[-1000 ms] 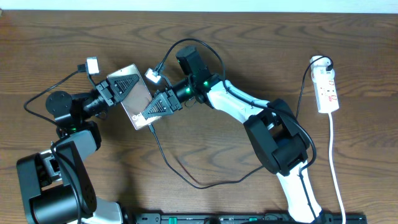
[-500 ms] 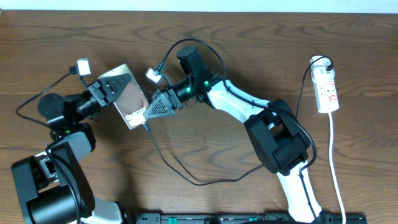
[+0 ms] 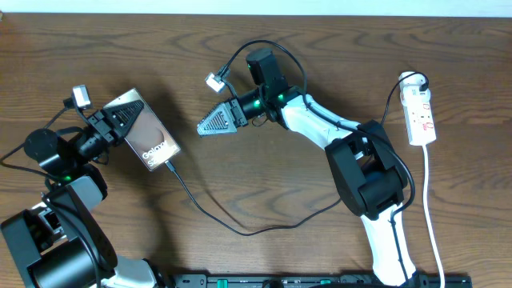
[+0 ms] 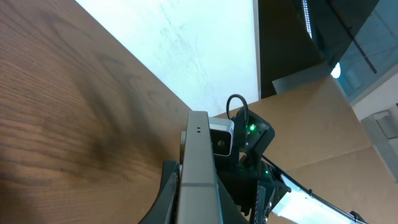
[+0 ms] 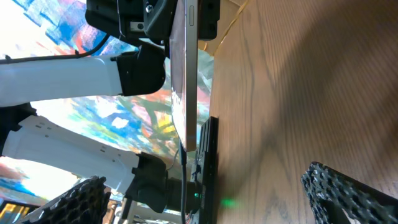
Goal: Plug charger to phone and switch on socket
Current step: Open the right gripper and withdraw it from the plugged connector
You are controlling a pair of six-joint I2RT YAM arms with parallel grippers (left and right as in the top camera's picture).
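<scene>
Too small to tell: thin black charger's plug tip (image 3: 170, 166) seated in the flat brownish-grey phone (image 3: 150, 138) or not; switch positions on the white power strip (image 3: 422, 112). Phone cropped below in left wrist view.

Left arm (image 3: 68, 188) folded close to its base, forearm low, wrist pointing toward the far right. Left tool (image 3: 118, 120) clamped tight on the phone (image 3: 148, 134).

Right arm (image 3: 320, 128) stretched long to the left, white link angled up from the elbow. Right tool (image 3: 210, 126) gaping wide, gripping nothing, fingers apparently stacked one above the other.
</scene>
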